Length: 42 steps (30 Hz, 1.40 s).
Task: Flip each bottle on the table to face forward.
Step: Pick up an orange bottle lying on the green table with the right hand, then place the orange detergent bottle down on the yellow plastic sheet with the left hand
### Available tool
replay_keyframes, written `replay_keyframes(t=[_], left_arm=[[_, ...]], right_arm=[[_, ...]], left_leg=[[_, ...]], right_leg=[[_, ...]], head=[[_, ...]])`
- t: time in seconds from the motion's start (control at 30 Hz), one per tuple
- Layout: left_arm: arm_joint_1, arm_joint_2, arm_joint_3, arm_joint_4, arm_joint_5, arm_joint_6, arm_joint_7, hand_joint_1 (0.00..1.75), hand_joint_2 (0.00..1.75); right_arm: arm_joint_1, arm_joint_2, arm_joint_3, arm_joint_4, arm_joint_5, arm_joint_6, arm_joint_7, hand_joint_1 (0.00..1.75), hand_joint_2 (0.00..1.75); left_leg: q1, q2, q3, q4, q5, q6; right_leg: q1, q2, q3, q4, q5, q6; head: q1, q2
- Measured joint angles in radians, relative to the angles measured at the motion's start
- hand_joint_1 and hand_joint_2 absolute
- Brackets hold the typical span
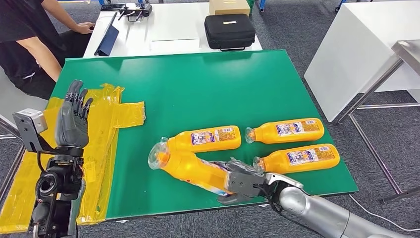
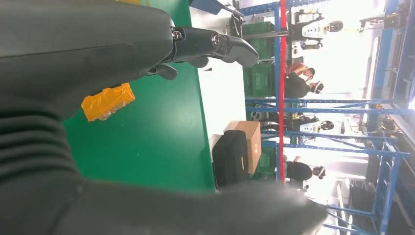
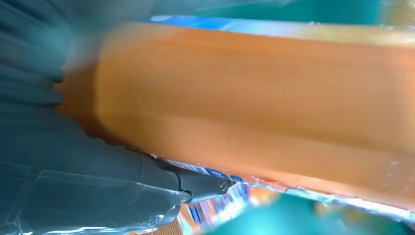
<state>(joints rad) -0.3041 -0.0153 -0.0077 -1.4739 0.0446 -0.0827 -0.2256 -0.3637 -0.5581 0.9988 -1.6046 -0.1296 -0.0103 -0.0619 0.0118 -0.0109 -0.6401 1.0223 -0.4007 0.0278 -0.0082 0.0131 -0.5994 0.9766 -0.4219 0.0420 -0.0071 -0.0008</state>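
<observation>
Three orange bottles (image 1: pixel 289 131) on their sides on green mat, a fourth held up in the right hand, label-down, angled.

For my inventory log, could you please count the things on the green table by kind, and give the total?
Orange bottles: 4, one gripped by the right hand, three lying free
Yellow tape patches: 1
Total: 5

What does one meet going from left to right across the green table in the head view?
Left hand → yellow tape patch → held bottle in right hand → two bottles at the right.
</observation>
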Motion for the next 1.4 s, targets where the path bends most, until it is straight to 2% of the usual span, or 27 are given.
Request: replay_keyframes(t=[0.17,0.3,0.4,0.53,0.67,0.83,1.03,1.17,1.4], left_arm=[[0.008,-0.009,0.013,-0.003,0.064,-0.051,-0.003,0.00,1.75],[0.012,-0.043,0.007,-0.005,0.102,-0.079,-0.003,0.00,1.75],[0.010,-0.072,-0.016,-0.002,0.127,-0.086,-0.003,0.00,1.75],[-0.018,-0.115,-0.079,0.031,0.180,-0.094,-0.009,0.00,1.75],[-0.063,-0.134,-0.147,0.092,0.232,-0.099,-0.027,0.00,1.75],[-0.172,-0.135,-0.259,0.245,0.332,-0.103,-0.080,0.00,1.75],[-0.283,-0.133,-0.411,0.393,0.459,-0.076,-0.104,0.00,1.75],[-0.309,-0.126,-0.469,0.427,0.498,-0.055,-0.104,0.00,1.75],[-0.313,-0.107,-0.507,0.440,0.524,-0.042,-0.100,0.00,1.75]], right_arm=[[0.106,0.056,-0.195,-0.116,0.053,0.001,-0.055,1.75,1.75],[0.138,0.167,-0.377,-0.159,0.209,-0.025,-0.023,1.75,1.75],[0.118,0.246,-0.492,-0.144,0.346,-0.041,0.008,1.75,1.75],[0.044,0.355,-0.618,-0.026,0.513,-0.063,0.002,1.75,1.75],[-0.019,0.423,-0.685,0.108,0.592,-0.099,-0.018,1.75,1.75],[-0.095,0.454,-0.713,0.286,0.615,-0.154,-0.053,1.75,1.75],[-0.159,0.467,-0.682,0.451,0.612,-0.227,-0.090,1.75,1.75],[-0.164,0.491,-0.612,0.497,0.651,-0.272,-0.077,1.75,1.75],[-0.164,0.517,-0.513,0.527,0.639,-0.315,-0.040,1.75,1.75]], left_leg=[[0.000,0.000,-0.002,0.000,0.000,0.000],[0.000,0.000,-0.003,0.000,0.000,0.000],[0.000,0.000,-0.003,0.000,0.000,0.000],[-0.001,0.000,-0.003,0.000,0.002,0.002],[-0.001,0.000,-0.003,0.000,0.002,0.002],[-0.001,-0.001,-0.004,0.000,0.003,0.002],[-0.001,0.000,-0.005,0.000,0.003,0.002],[-0.001,0.000,-0.005,0.000,0.003,0.002],[-0.001,-0.001,-0.006,-0.001,0.003,0.002]], right_leg=[[0.000,0.000,-0.002,0.000,-0.001,-0.001],[0.000,0.000,-0.003,0.000,-0.001,-0.001],[0.000,0.000,-0.003,0.000,0.000,-0.001],[-0.001,0.000,-0.003,0.000,0.001,0.000],[-0.001,0.000,-0.003,0.000,0.002,0.001],[-0.001,-0.001,-0.003,0.000,0.002,0.001],[-0.001,-0.001,-0.003,0.000,0.002,0.001],[-0.001,-0.001,-0.004,0.000,0.001,0.001],[-0.001,-0.001,-0.005,0.001,0.001,0.001]], head=[[0.000,0.000],[0.000,0.000],[0.000,0.000],[0.000,0.000],[0.000,0.000],[0.000,0.000],[0.000,0.000],[0.000,0.000],[0.000,0.000]])
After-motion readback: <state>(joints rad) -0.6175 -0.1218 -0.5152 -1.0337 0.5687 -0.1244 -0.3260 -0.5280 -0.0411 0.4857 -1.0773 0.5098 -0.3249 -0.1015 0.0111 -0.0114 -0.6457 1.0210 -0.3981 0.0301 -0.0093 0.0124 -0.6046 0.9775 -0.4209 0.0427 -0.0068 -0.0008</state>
